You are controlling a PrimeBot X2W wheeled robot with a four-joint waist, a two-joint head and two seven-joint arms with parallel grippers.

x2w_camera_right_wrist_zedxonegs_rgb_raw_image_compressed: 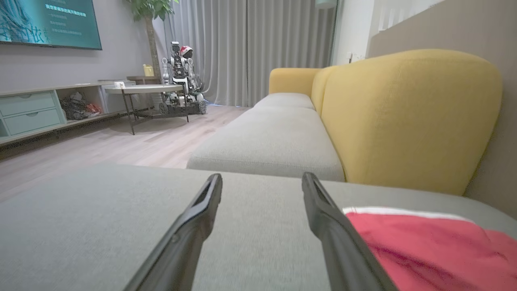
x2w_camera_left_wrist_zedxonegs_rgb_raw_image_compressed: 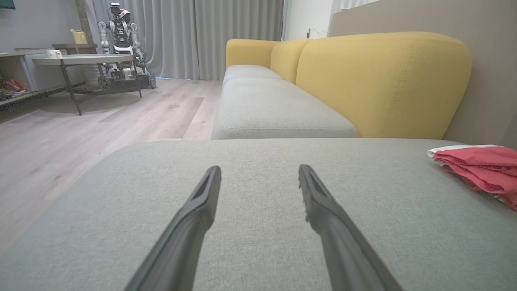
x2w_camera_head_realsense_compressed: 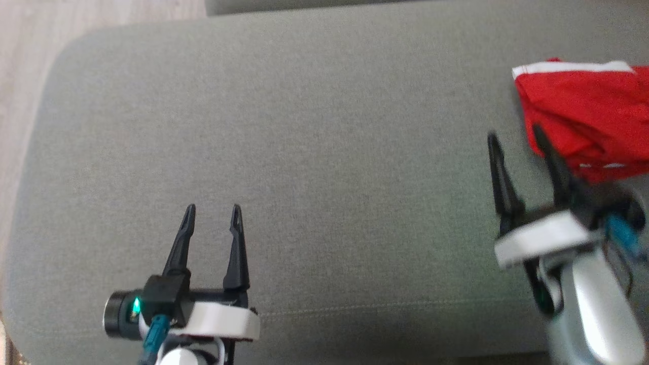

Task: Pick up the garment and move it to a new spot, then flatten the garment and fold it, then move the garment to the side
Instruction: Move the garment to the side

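Observation:
A red garment point(x2w_camera_head_realsense_compressed: 588, 114) with a white band lies folded at the far right of the grey cushion point(x2w_camera_head_realsense_compressed: 304, 152); it also shows as the red garment point(x2w_camera_left_wrist_zedxonegs_rgb_raw_image_compressed: 480, 167) and red garment point(x2w_camera_right_wrist_zedxonegs_rgb_raw_image_compressed: 428, 250) in the wrist views. My right gripper point(x2w_camera_head_realsense_compressed: 514, 134) is open just left of the garment, its right finger at the cloth's edge, nothing between the fingers. Low on the left, my left gripper point(x2w_camera_head_realsense_compressed: 212, 213) hangs open over bare cushion, far from the garment. The open left gripper point(x2w_camera_left_wrist_zedxonegs_rgb_raw_image_compressed: 259, 173) and right gripper point(x2w_camera_right_wrist_zedxonegs_rgb_raw_image_compressed: 262, 182) point along the cushion.
The cushion's left edge meets a wooden floor point(x2w_camera_head_realsense_compressed: 20, 50). Ahead in the wrist views stand a yellow sofa back point(x2w_camera_left_wrist_zedxonegs_rgb_raw_image_compressed: 383, 81), a further grey seat point(x2w_camera_left_wrist_zedxonegs_rgb_raw_image_compressed: 278, 109), a round table point(x2w_camera_right_wrist_zedxonegs_rgb_raw_image_compressed: 143, 89) and another robot point(x2w_camera_left_wrist_zedxonegs_rgb_raw_image_compressed: 121, 44).

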